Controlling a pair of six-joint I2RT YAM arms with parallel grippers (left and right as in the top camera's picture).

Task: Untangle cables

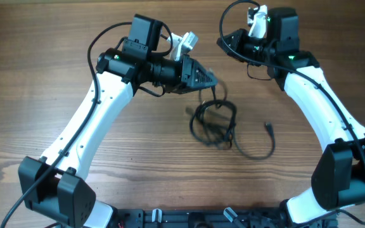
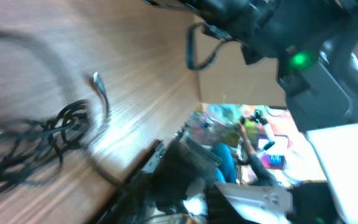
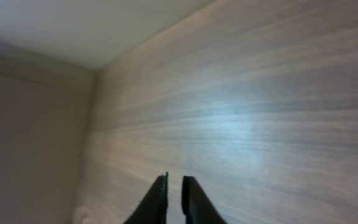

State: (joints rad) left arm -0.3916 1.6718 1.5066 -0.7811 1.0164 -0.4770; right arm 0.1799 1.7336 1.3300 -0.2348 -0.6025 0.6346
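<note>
The cables lie as a black tangle of loops at the table's middle. One strand trails right in a curve to a small plug. Another strand rises from the tangle to my left gripper, which hangs just above it, pointing right, and is partly open. In the blurred left wrist view the tangle is at the lower left with a plug tip; my own jaws are lost in blur. My right gripper is at the far edge, apart from the cables. Its fingers are nearly together with nothing between them.
The wooden table carries both arms. The right arm's body with a green light fills the upper right of the left wrist view. The right wrist view shows bare wood and the table's far edge against a wall.
</note>
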